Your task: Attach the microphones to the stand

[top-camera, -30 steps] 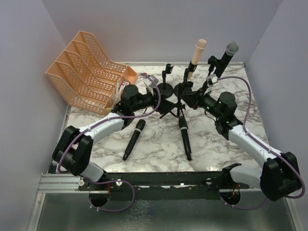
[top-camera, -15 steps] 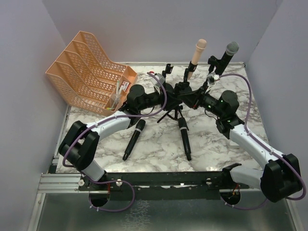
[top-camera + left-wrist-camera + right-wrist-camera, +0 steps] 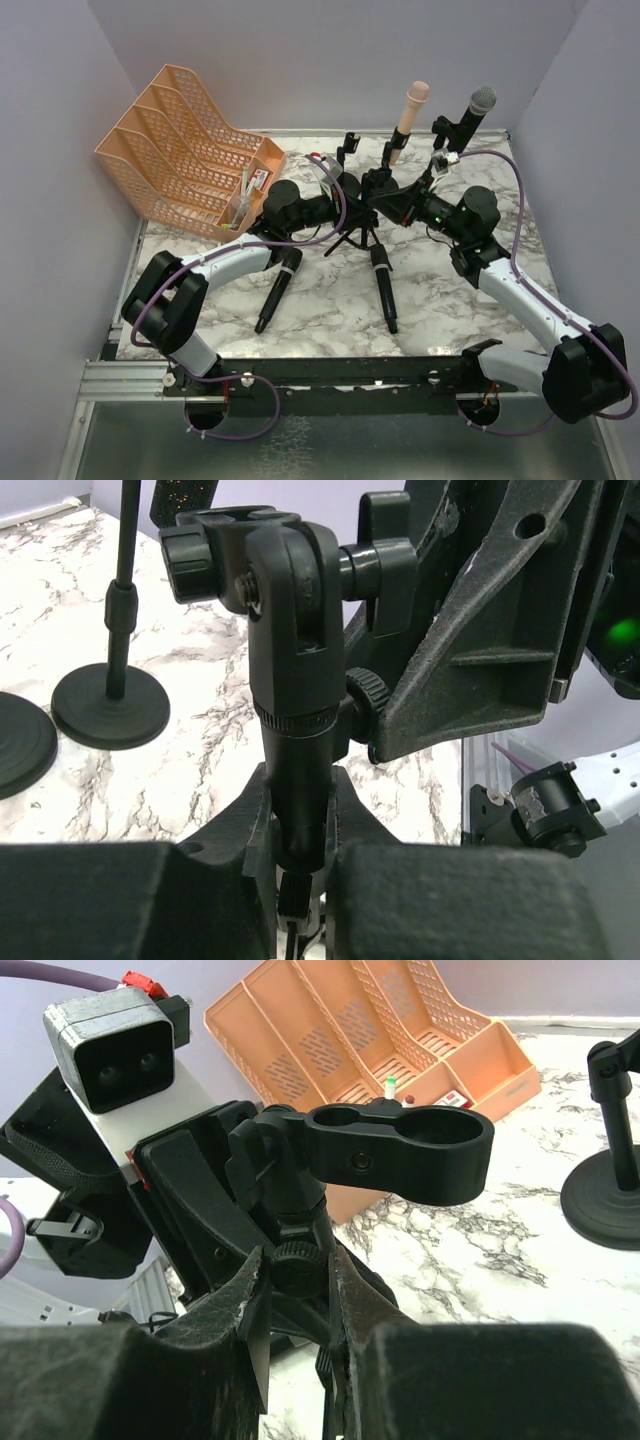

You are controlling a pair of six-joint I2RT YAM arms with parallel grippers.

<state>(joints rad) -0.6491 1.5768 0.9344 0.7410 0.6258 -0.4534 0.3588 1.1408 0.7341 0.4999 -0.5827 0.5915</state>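
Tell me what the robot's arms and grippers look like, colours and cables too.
The left arm and right arm have white link shells between bulky black joint housings, each trailed by a looping purple cable. The left gripper and right gripper have matte black, grainy fingers. A silver-grey camera block sits on the left wrist.

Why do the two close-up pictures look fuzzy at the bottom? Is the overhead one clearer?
Top view: evenly lit, sharp throughout, soft shadows. Left wrist view: the fingers at the bottom sit too near, dark and blurred; the stand is crisp. Right wrist view: likewise, orange tray sharp behind.
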